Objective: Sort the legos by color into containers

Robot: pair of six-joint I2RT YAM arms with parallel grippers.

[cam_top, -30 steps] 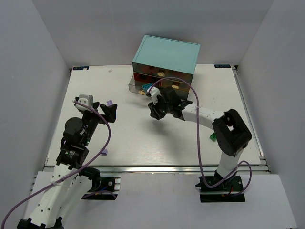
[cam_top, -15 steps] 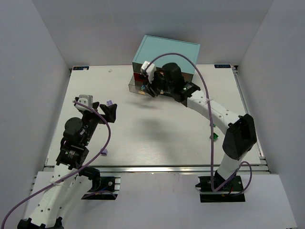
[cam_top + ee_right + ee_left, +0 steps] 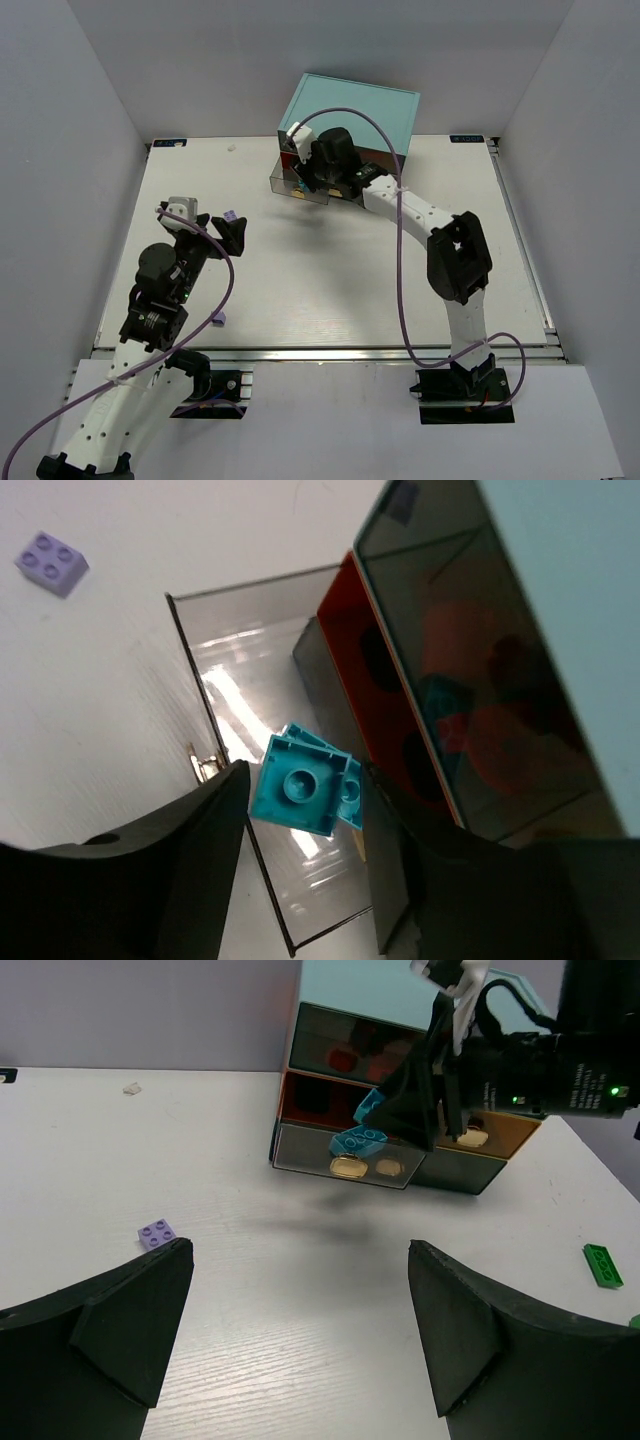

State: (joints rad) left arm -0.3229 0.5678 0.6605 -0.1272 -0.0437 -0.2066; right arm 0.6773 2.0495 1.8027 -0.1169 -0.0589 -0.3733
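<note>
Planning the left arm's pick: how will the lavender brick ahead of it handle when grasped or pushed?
The lavender brick looks like rigid moulded plastic, so it is probably stiff and light. It lies flat, studs up, so it should slide on the table rather than roll or tip. Its small sides may slip.

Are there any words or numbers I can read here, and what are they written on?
No text is readable in any view.
Left blue sticker and right blue sticker, at the far edge of the table: too small to read.
Light-teal cabinet and teal-blue lego: no lettering shows.
</note>
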